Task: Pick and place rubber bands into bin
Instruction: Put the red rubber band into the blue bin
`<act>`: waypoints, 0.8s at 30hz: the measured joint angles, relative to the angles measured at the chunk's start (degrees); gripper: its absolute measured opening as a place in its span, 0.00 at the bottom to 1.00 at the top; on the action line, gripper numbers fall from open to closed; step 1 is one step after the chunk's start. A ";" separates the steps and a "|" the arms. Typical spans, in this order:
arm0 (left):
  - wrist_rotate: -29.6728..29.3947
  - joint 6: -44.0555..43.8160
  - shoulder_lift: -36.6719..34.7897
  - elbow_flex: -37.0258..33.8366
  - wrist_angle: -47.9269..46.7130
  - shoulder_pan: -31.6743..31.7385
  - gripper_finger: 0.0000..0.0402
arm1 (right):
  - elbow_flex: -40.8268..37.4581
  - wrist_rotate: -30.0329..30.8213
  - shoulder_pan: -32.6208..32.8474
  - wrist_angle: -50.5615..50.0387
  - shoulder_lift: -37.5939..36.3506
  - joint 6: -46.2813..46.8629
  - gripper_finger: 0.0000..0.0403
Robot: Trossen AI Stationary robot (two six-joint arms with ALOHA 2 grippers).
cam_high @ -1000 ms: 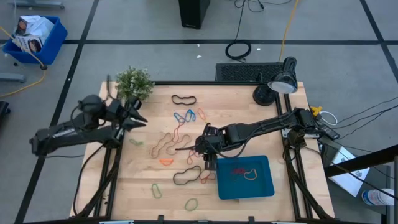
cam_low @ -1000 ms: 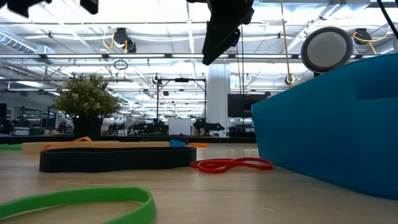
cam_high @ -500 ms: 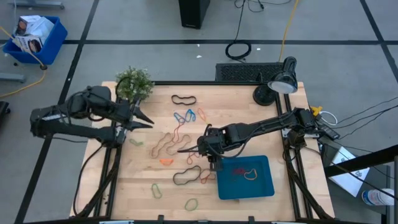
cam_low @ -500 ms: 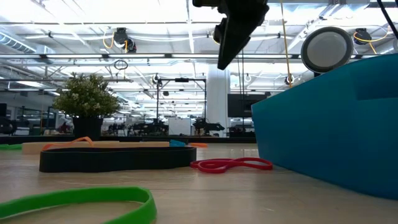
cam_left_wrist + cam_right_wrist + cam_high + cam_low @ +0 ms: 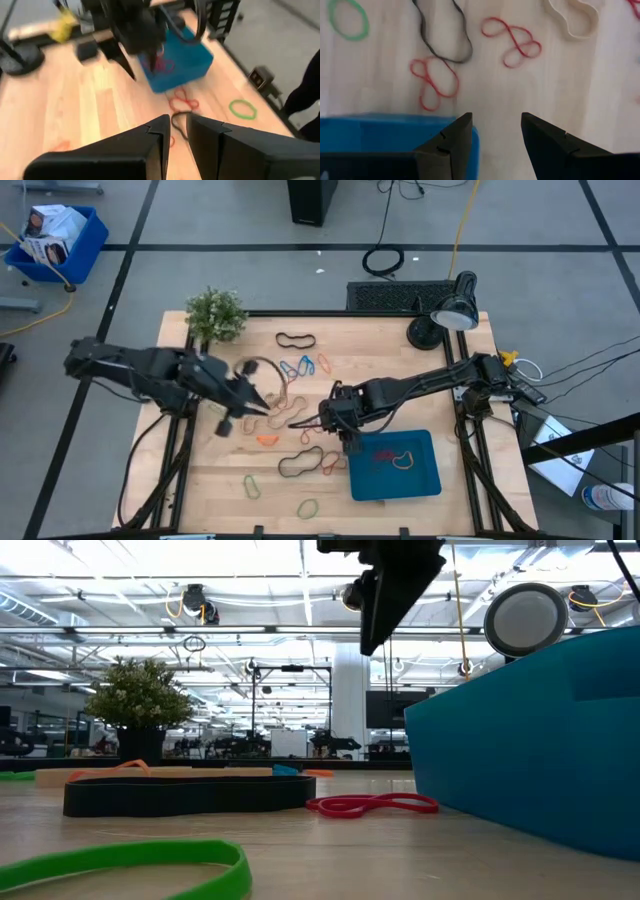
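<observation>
Rubber bands lie scattered flat on the wooden table: a tan one [image 5: 285, 408], an orange one [image 5: 267, 440], a black one [image 5: 300, 464], red ones [image 5: 512, 40] and green ones [image 5: 252, 486]. The teal bin [image 5: 420, 480] rests at the near right with a red band [image 5: 384, 454] and a tan band [image 5: 405, 461] inside. My left gripper [image 5: 262, 402] hangs over the tan band at mid-table, slanting down, its fingers [image 5: 155, 135] a narrow gap apart with nothing between them. My right gripper [image 5: 492, 120] stands open above the bin's left edge [image 5: 380, 130], holding nothing.
A potted plant [image 5: 215, 315] stands at the far left corner and a desk lamp [image 5: 450, 310] at the far right. Black [image 5: 295, 340] and blue [image 5: 294, 367] bands lie toward the far edge. My two grippers are close together at mid-table.
My left arm has swung from beside the plant at the far left corner toward the middle of the table, and its gripper has tipped from level to slanting down. My right gripper has turned a little over the bin's left edge. No band has moved.
</observation>
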 joint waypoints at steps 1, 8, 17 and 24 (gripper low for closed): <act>-1.54 -1.07 1.51 -0.01 0.22 -1.05 0.18 | 0.00 2.13 -0.02 -0.48 -0.15 -0.04 0.41; -8.35 -2.99 12.43 -0.07 7.64 -6.81 0.18 | 0.00 8.27 -0.09 -3.36 -3.33 1.93 0.41; -12.83 -3.79 24.25 -0.07 26.49 -9.43 0.18 | -4.16 8.60 -0.07 1.84 -13.39 1.57 0.41; -16.37 -9.03 33.08 -0.07 32.70 -9.38 0.18 | -17.79 8.18 -0.05 11.49 -23.29 3.89 0.41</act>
